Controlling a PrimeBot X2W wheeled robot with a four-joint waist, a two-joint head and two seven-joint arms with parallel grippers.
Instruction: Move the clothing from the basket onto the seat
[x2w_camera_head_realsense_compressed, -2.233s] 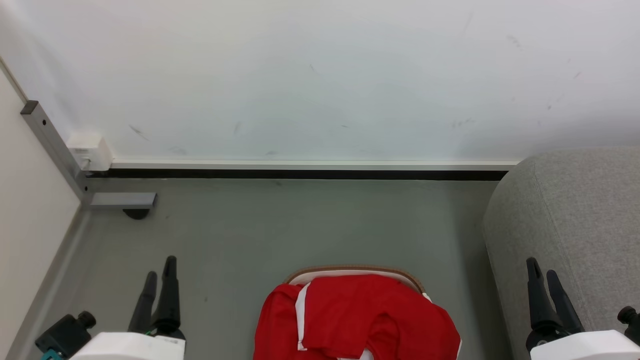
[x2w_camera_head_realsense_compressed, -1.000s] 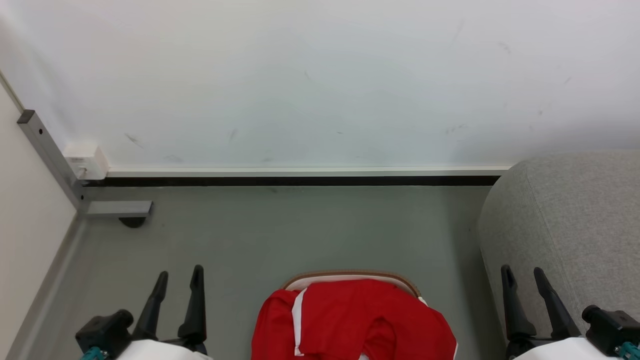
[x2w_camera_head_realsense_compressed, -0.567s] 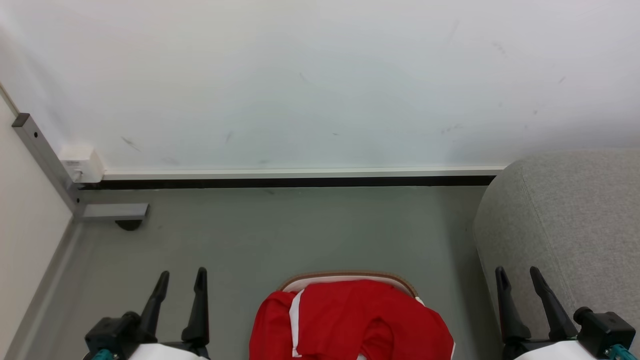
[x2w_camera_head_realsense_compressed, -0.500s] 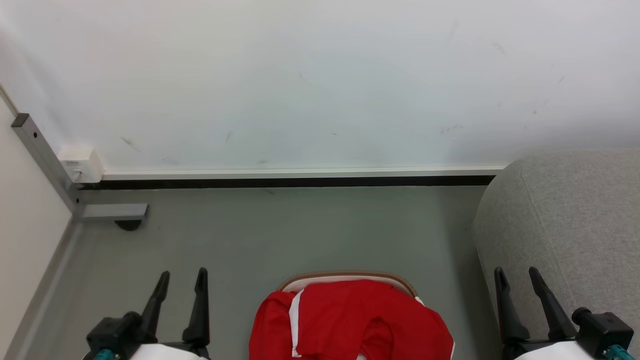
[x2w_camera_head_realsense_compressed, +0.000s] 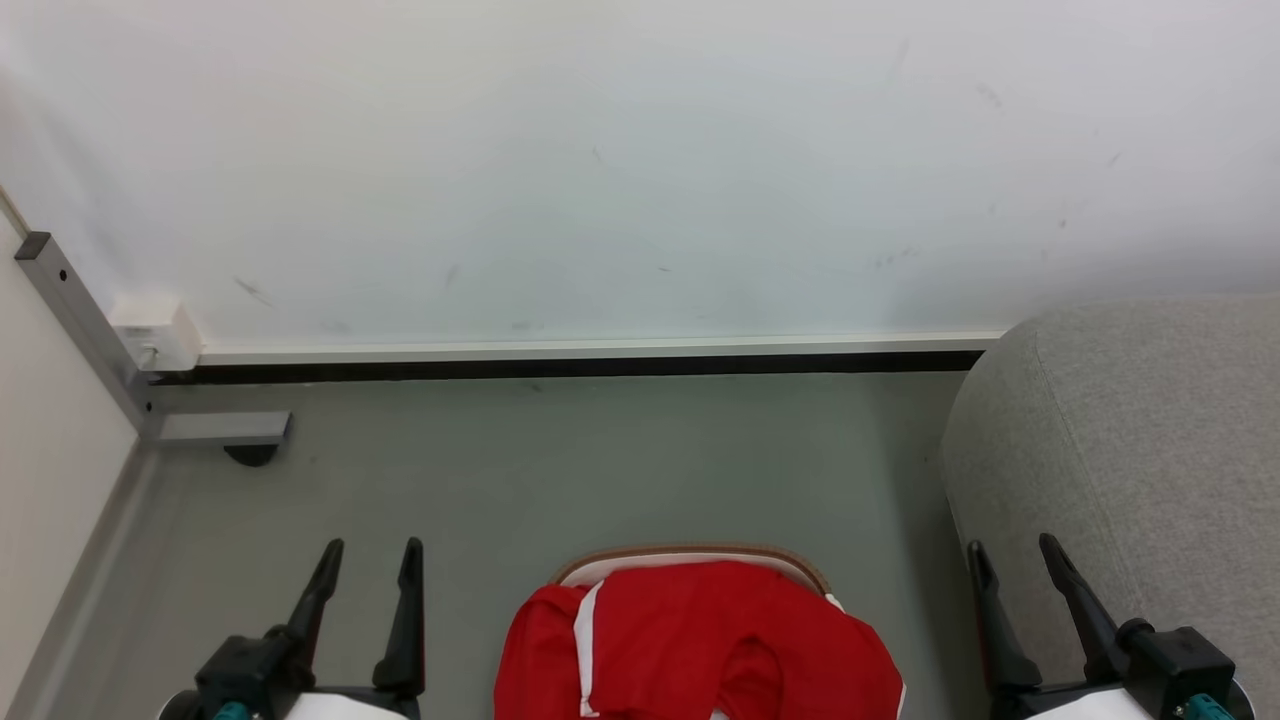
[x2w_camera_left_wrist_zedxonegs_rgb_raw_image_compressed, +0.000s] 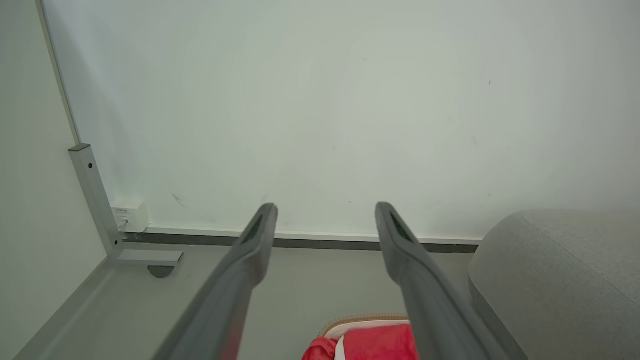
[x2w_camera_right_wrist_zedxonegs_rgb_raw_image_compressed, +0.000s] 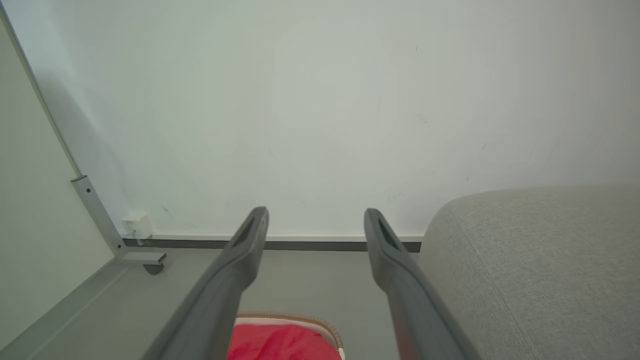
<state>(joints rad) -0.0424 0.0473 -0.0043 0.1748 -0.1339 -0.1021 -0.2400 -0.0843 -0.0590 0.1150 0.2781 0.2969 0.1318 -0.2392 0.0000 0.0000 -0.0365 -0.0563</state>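
Clothing in basket | between left claw and right claw (both spread, empty)

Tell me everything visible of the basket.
The basket shows its far end: a curved brown rim over a cream-white inner wall, plastic-looking. It stands on the grey floor, between the left claw and right claw, left of the sofa. Red clothing with white trim is heaped in it, draping over its sides.

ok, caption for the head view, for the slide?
Open left gripper and open right gripper flank the basket heaped with red clothing; grey seat to its right.
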